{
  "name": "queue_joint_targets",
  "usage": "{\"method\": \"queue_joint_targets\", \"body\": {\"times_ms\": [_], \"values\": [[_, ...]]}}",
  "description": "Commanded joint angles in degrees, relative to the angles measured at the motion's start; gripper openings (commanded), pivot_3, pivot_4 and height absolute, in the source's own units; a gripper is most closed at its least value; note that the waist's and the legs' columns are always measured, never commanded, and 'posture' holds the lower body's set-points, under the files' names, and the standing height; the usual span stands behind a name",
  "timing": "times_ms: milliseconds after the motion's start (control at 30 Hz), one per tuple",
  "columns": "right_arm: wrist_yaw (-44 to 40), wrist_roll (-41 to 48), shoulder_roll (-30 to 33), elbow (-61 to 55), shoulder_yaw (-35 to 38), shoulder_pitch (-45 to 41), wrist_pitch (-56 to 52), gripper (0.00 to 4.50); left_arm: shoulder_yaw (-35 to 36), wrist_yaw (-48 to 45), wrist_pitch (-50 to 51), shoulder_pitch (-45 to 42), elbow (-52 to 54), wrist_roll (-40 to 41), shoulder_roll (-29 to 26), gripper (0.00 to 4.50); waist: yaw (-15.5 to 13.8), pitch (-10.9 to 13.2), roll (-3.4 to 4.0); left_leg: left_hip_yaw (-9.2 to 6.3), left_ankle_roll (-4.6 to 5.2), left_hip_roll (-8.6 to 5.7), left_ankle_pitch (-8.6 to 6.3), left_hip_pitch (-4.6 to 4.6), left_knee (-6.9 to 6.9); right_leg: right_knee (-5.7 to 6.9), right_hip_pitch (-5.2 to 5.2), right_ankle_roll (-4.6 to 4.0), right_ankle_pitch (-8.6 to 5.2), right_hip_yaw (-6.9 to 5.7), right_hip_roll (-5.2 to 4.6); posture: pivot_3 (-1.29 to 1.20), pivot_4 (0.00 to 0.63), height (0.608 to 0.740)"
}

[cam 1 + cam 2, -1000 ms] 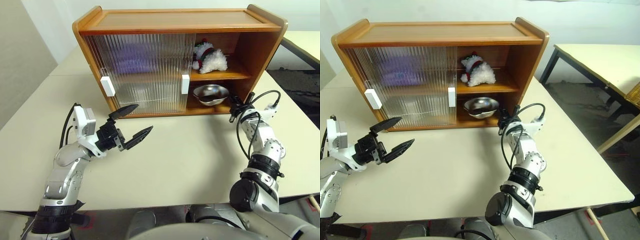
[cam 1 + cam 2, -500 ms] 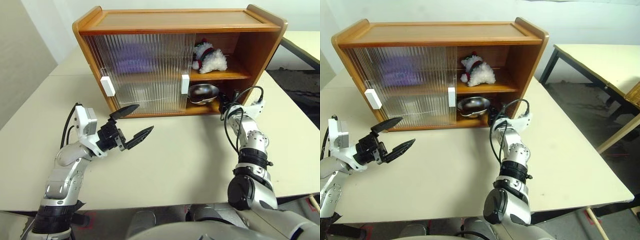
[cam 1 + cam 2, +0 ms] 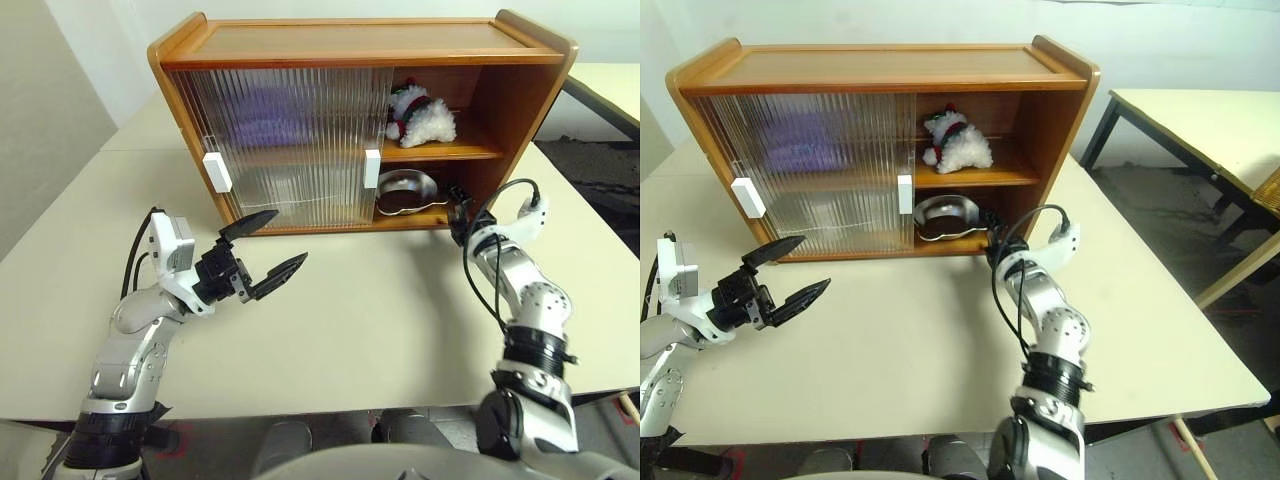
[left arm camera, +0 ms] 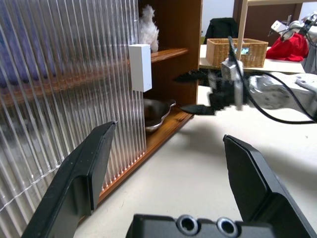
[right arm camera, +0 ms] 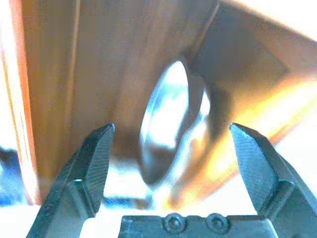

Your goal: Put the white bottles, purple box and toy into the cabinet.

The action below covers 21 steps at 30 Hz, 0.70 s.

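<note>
My right gripper [image 3: 456,210] hangs spread and empty at the cabinet [image 3: 520,95] mouth, the metal bowl [image 3: 405,189] just ahead on the lower shelf, the toy [image 3: 421,115] above it. My left gripper [image 3: 265,248] waits open, clear of the sliding door [image 3: 290,140], the purple box [image 3: 262,115] showing dimly behind it.

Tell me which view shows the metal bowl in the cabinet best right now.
The left eye view: the metal bowl sits whole on the cabinet bottom shelf, beside the sliding door. The right eye view shows the same. The left wrist view catches it half hidden behind the door; the right wrist view shows it close but blurred.
</note>
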<state>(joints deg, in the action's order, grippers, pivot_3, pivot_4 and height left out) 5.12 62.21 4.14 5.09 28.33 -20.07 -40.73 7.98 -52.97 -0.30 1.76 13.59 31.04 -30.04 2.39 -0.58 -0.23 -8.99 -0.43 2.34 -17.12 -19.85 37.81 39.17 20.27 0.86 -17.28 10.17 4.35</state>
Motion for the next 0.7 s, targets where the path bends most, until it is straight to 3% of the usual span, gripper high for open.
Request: {"method": "queue_joint_targets", "body": {"times_ms": [33, 133, 233, 333, 433, 633, 667, 700], "values": [[-3.9, -3.3, 3.8, -4.8, -4.7, 5.3, -4.1, 4.46, -0.1, -0.3, -0.1, 0.9, 0.6, -0.2, 0.1, 4.5, 0.0, 0.0, -0.01, 0.0, 0.0, -0.01, 0.0, 0.01, 0.01, 0.0, -0.04, 0.03, -0.01, 0.0, 0.0, -0.03, 0.001, 0.74], [-8.2, -5.8, 7.8, -9.1, -8.4, 9.9, -5.6, 4.46, 0.0, -0.4, -0.2, 1.3, 0.6, -0.2, 0.0, 4.5, 0.0, 0.0, -0.02, 0.0, 0.0, -0.03, 0.0, 0.06, 0.04, 0.0, -0.12, 0.09, -0.03, 0.03, 0.0, -0.03, 0.001, 0.74], [-18.5, -7.8, 13.4, -17.2, -16.3, 14.4, -7.1, 4.46, 0.3, -0.4, -0.2, 1.5, 0.7, 0.0, -0.2, 4.5, 0.0, 0.0, -0.03, 0.02, 0.0, -0.06, 0.0, 0.04, 0.05, 0.0, -0.13, 0.37, -0.17, 0.05, 0.0, -0.03, 0.002, 0.74], [-23.9, -8.5, 16.1, -22.0, -21.6, 14.6, -7.9, 3.86, 0.4, -0.5, -0.2, 1.6, 0.6, 0.1, -0.3, 4.5, 0.5, 0.0, -0.09, 0.04, 0.0, -0.06, 0.0, 0.08, 0.05, 0.01, -0.15, 0.45, -0.31, 0.04, 0.09, -0.03, 0.001, 0.74], [-26.4, -12.1, 16.9, -23.6, -26.6, 11.2, -6.6, 2.74, 0.6, -0.5, -0.2, 1.7, 0.5, 0.1, -0.3, 4.5, 0.6, -0.1, -0.17, 0.04, -0.02, -0.07, 0.02, 0.11, 0.08, 0.0, -0.21, 0.23, -0.42, 0.06, 0.13, -0.03, 0.0, 0.74], [-26.3, -16.1, 12.6, -21.7, -31.2, 1.6, -5.8, 0.35, 1.1, -0.3, -0.4, 2.0, 0.5, 0.0, -0.6, 4.5, 0.5, -0.1, -0.21, 0.01, -0.04, -0.04, 0.08, 0.13, 0.14, 0.0, -0.18, 0.06, -0.24, 0.08, 0.12, -0.02, 0.0, 0.74], [-25.7, -17.0, 11.8, -20.9, -31.5, 0.3, -5.7, 0.01, 1.2, -0.3, -0.4, 2.1, 0.5, 0.0, -0.7, 4.5, 0.4, -0.1, -0.21, 0.01, -0.02, -0.02, 0.09, 0.15, 0.11, 0.0, -0.16, 0.02, -0.21, 0.07, 0.13, -0.02, 0.0, 0.74], [-25.2, -18.5, 10.5, -19.4, -31.8, -1.5, -5.0, 0.01, 1.3, -0.2, -0.4, 2.1, 0.5, 0.1, -0.7, 4.5, 0.4, -0.1, -0.21, 0.0, -0.01, 0.01, 0.1, 0.17, 0.1, 0.01, -0.14, -0.04, -0.18, 0.05, 0.13, -0.01, 0.0, 0.74]]}}
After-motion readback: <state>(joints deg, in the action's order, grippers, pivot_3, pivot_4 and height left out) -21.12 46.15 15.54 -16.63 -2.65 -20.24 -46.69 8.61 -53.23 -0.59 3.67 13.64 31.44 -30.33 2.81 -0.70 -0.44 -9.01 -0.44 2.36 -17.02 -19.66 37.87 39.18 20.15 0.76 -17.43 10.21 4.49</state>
